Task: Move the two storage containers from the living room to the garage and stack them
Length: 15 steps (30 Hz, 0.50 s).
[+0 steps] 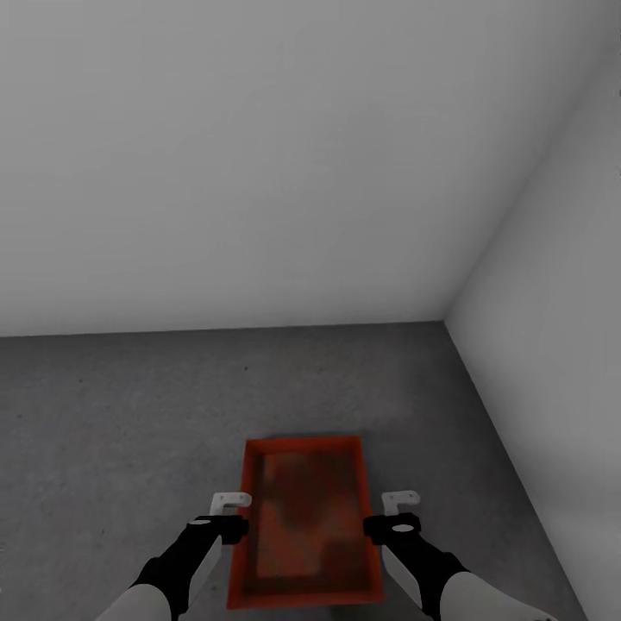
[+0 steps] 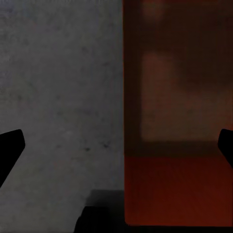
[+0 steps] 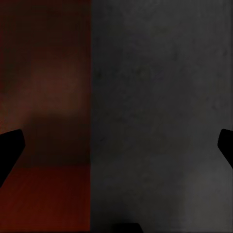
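From the head view, an orange-red container [image 1: 304, 526] lay on the grey concrete floor [image 1: 121, 414] near the corner, its long axis running away from the robot, squarely between the left gripper [image 1: 229, 513] and the right gripper [image 1: 398, 511], neither nearer. In the left wrist view, dark fingertips [image 2: 10, 145] stood wide apart, holding nothing, straddling the bin's low wall. The right wrist view mirrored that: fingertips [image 3: 9, 145] spread, empty, over the plain, lidless bin [image 3: 43, 97].

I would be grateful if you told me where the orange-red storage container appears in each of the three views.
Head view: storage container low centre, on the concrete floor, between the left gripper and right gripper.
Left wrist view: the container takes the picture's right half.
Right wrist view: it takes the picture's left part.
Shared landmark: the container's long wall edge against the grey floor.
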Tool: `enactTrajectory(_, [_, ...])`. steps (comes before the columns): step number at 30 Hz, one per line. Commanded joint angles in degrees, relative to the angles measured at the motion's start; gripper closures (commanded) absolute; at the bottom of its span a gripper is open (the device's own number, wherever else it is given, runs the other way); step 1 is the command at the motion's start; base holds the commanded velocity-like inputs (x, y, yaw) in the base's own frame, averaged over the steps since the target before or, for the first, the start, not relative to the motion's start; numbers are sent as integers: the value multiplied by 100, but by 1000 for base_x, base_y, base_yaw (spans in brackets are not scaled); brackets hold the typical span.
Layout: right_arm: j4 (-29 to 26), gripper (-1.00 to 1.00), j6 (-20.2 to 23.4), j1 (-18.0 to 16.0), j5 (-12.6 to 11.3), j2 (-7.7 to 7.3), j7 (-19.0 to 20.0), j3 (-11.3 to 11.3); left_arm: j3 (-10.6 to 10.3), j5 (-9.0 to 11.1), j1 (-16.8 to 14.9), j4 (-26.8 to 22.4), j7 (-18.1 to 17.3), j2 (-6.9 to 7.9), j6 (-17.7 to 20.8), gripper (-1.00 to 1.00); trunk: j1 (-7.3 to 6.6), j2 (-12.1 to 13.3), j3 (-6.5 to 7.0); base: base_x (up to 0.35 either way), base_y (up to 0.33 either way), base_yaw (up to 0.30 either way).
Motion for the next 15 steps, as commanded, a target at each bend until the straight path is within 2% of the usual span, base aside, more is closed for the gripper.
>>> enactTrajectory(1, [-12,-100,36,-2,-29,-4,-41,48,4,-8,0,-11,15,-2,34,-100,-23,40,15,0,0,0])
enactTrajectory(15, [-12,-100,38,-3,-29,-4,-41,48,4,-4,0,-10,15,-5,34,-100,-330,601,266,0,0,0])
